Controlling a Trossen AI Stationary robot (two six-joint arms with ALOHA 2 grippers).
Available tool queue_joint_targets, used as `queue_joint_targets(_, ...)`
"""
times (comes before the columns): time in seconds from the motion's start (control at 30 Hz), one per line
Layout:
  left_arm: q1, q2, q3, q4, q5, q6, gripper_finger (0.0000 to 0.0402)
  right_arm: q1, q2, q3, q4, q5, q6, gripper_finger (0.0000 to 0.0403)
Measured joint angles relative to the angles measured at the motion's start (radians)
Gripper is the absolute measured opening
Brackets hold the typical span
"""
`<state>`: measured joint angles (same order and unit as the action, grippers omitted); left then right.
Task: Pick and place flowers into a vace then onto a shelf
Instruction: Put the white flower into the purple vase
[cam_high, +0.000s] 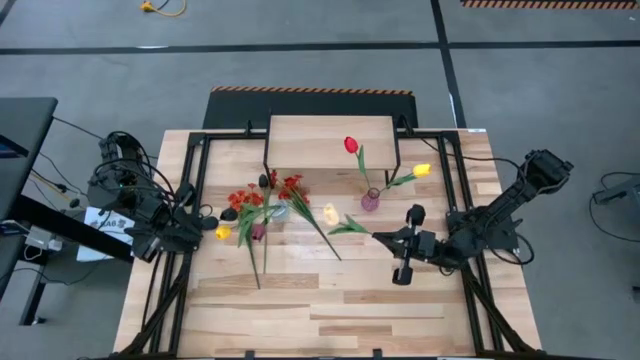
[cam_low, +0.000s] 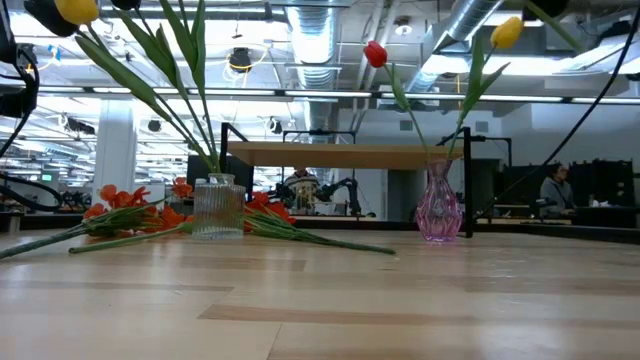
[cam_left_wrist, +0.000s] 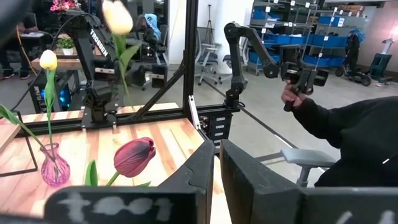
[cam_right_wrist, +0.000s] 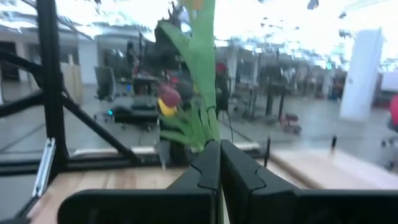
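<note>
High view is showing the job partly done. Left end effector (cam_high: 210, 232) is empty, near yellow and maroon tulips (cam_high: 240, 232) beside the loose red flowers (cam_high: 262, 196); the pink glass vase (cam_high: 370, 200) is holding two tulips, not yet on the wooden shelf (cam_high: 330, 140); right end effector (cam_high: 385, 236) is pinching a cream tulip's stem (cam_high: 352, 227).

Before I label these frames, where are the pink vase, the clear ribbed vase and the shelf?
pink vase (cam_low: 438, 212): low view, its bulging body.
clear ribbed vase (cam_low: 218, 210): low view, its glass wall.
shelf (cam_high: 330, 140): high view, its bare wood top.
</note>
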<state>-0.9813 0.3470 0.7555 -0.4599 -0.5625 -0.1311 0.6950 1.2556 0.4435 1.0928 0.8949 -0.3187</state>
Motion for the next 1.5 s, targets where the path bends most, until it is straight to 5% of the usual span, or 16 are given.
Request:
queue_joint_targets(0.3, 0.0, 0.0, 0.0, 0.032, -0.002, 0.171, 0.0016, -0.094, 0.0, 0.0, 0.042, -0.156, -0.037, 0.0)
queue_joint_targets(0.63, 0.001, 0.041, 0.0, 0.382, -0.085, 0.475, 0.0016, -0.202, 0.0, 0.0, 0.136, -0.396, -0.176, 0.0)
queue_joint_targets(0.8, 0.036, 0.144, 0.0, 0.588, -0.229, 0.617, 0.0016, -0.243, 0.006, 0.0, 0.174, -0.457, -0.213, 0.0)
queue_joint_targets(1.0, 0.16, 0.3, 0.001, 0.812, -0.232, 0.709, 0.0016, -0.288, 0.008, 0.0, 0.177, -0.554, -0.201, 0.0)
queue_joint_targets(1.1, 0.237, 0.366, 0.037, 0.788, -0.243, 0.648, 0.0016, -0.294, 0.008, 0.0, 0.171, -0.557, -0.196, 0.0)
queue_joint_targets(1.3, 0.4, 0.505, 0.15, 0.612, -0.059, 0.405, 0.0016, -0.294, 0.008, 0.0, 0.154, -0.557, -0.198, 0.0)
queue_joint_targets(1.5, 0.491, 0.639, 0.261, 0.547, 0.124, 0.344, 0.0016, -0.308, 0.008, 0.0, 0.162, -0.557, -0.213, 0.0)
